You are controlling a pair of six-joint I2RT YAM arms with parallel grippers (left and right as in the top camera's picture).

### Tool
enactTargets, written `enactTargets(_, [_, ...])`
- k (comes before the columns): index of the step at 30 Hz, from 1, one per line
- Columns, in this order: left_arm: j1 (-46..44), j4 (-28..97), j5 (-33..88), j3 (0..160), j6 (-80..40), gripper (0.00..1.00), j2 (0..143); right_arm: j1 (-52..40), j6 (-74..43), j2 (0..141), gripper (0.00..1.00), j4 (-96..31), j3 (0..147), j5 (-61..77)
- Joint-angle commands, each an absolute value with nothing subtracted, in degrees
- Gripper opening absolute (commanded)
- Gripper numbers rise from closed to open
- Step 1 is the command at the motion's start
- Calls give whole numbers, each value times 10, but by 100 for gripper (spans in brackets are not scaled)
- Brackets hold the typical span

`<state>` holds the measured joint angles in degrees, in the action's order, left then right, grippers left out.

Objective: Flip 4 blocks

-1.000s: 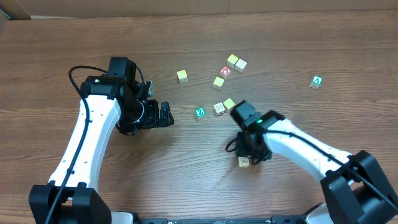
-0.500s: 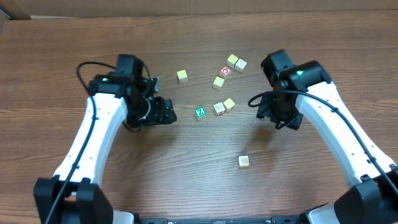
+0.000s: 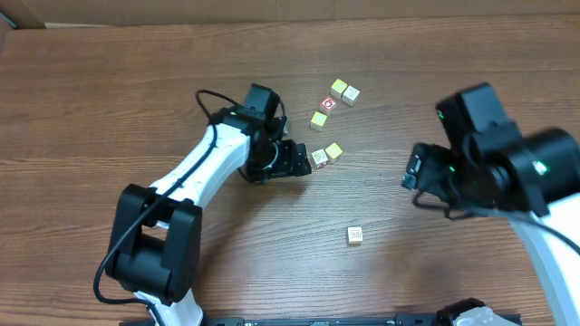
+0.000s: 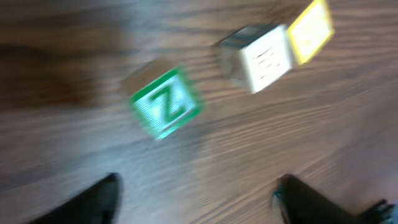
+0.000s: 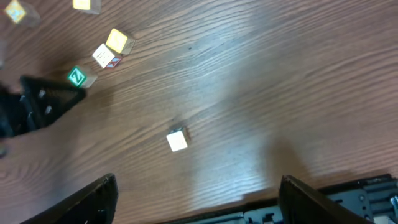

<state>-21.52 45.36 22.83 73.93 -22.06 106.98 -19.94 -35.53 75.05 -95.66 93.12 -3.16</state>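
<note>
Your left pincer point(image 4: 200, 200) is hanging released, empty, near the green Z cube point(image 4: 165, 102). Your right pincer point(image 5: 200, 202) is hanging released, empty. One block point(image 3: 354, 235) is lying alone on the bench point(image 3: 136, 72); other blocks point(image 3: 318, 119) are clustering beyond.

Blurred close view of a brown wooden table point(image 4: 56, 43): a green cube marked Z point(image 4: 165, 103) left of centre, a cream block point(image 4: 266, 56) against a yellow block point(image 4: 310, 23) upper right, the left gripper point(image 4: 199, 200) spread wide below.
</note>
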Motion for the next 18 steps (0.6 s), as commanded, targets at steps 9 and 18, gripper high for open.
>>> enactTargets(9, [-242, 423, 137, 745, -450, 56, 1078, -199, -329, 707, 84, -971, 946, 3])
enactTargets(18, [-289, 434, 33, 756, -481, 50, 1081, -199, -327, 707, 84, -971, 946, 2])
